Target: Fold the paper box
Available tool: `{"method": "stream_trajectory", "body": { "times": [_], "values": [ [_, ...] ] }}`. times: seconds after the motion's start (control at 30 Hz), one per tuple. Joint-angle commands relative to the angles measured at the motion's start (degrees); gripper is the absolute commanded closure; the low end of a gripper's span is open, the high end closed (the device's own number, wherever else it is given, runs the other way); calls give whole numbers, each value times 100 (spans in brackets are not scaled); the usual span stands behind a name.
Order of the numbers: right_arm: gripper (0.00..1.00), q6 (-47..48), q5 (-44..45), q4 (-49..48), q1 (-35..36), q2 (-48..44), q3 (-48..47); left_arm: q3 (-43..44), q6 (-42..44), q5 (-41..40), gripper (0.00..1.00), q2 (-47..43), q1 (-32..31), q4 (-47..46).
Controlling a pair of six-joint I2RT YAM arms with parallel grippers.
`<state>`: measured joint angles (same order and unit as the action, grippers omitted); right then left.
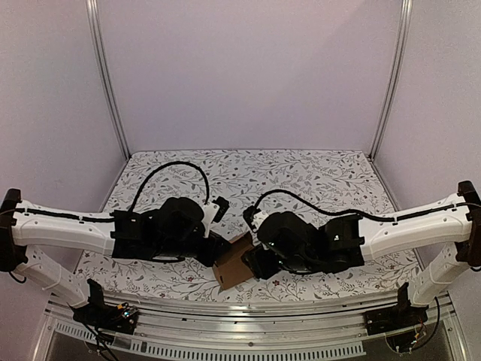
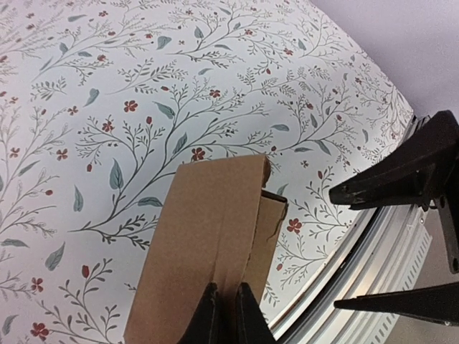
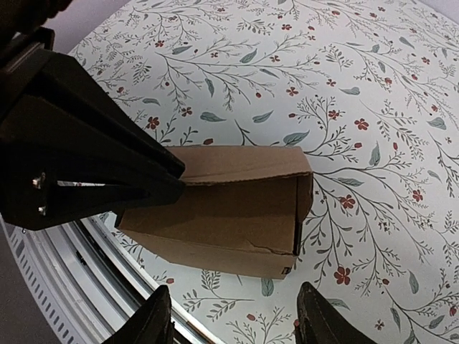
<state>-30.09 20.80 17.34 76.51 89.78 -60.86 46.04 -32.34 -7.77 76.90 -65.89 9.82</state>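
The paper box (image 1: 234, 263) is a small brown cardboard carton near the table's front edge, between the two arms. In the left wrist view the box (image 2: 208, 236) stands up from my left gripper (image 2: 224, 315), whose jaws are shut on its top panel edge. In the right wrist view the box (image 3: 237, 208) lies lengthwise with one side panel facing the camera and a small tear along its lower edge. My right gripper (image 3: 233, 319) is open, just in front of the box and not touching it. The left gripper's black fingers (image 3: 93, 158) hold the box's left end there.
The floral tablecloth (image 1: 301, 180) covers the table. A metal rail (image 1: 248, 308) runs along the front edge just below the box. Grey walls with metal uprights stand at the back and both sides. The right gripper's fingers (image 2: 401, 179) show at the right of the left wrist view.
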Motion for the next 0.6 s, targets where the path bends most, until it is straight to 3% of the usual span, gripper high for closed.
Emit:
{"method": "stream_trajectory", "body": {
  "times": [0.0, 0.57],
  "values": [
    [43, 254, -145, 558, 25, -329, -361, -359, -105, 53, 92, 214, 67, 392],
    [65, -80, -701, 979, -852, 32, -1197, -234, -56, 322, 94, 499, -44, 366]
  ]
}}
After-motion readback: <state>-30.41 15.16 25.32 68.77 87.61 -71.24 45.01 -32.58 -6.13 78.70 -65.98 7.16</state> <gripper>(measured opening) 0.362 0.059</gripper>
